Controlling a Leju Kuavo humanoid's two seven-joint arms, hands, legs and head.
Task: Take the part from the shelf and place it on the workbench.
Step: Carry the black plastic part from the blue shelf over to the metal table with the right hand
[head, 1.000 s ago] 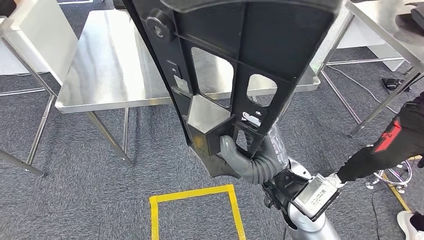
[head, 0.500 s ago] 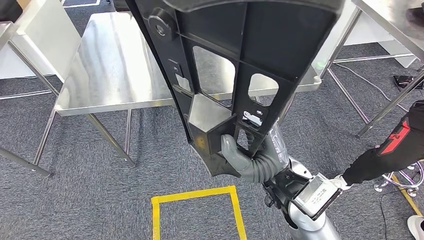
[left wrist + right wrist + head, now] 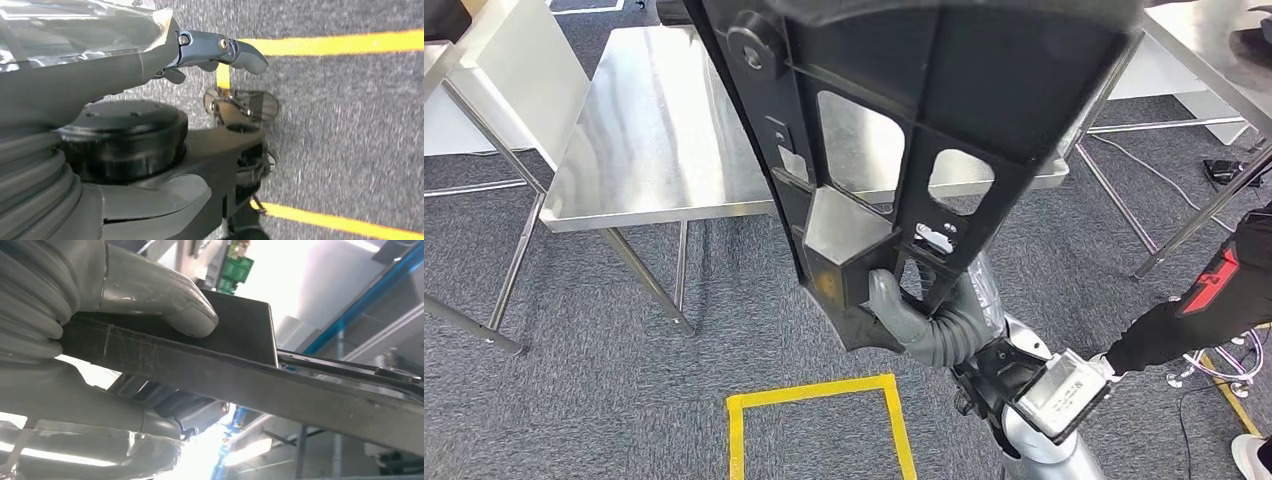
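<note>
Right hand [image 3: 914, 318] clamped on the lower end of a large black plastic part with ribs and cut-out windows [image 3: 924, 120], grey thumb [image 3: 165, 295] pressed flat on one face, fingers wrapped behind. Held upright and tilted, rising from the hand toward the camera, widening at the top. Beyond it, seen partly through the cut-outs, a bare stainless-steel workbench [image 3: 654, 130]; part raised in front of the bench's near edge, not resting on it. Left hand [image 3: 220, 50] hanging over grey carpet with yellow tape lines [image 3: 340, 42], fingers loosely extended, gripping nothing.
</note>
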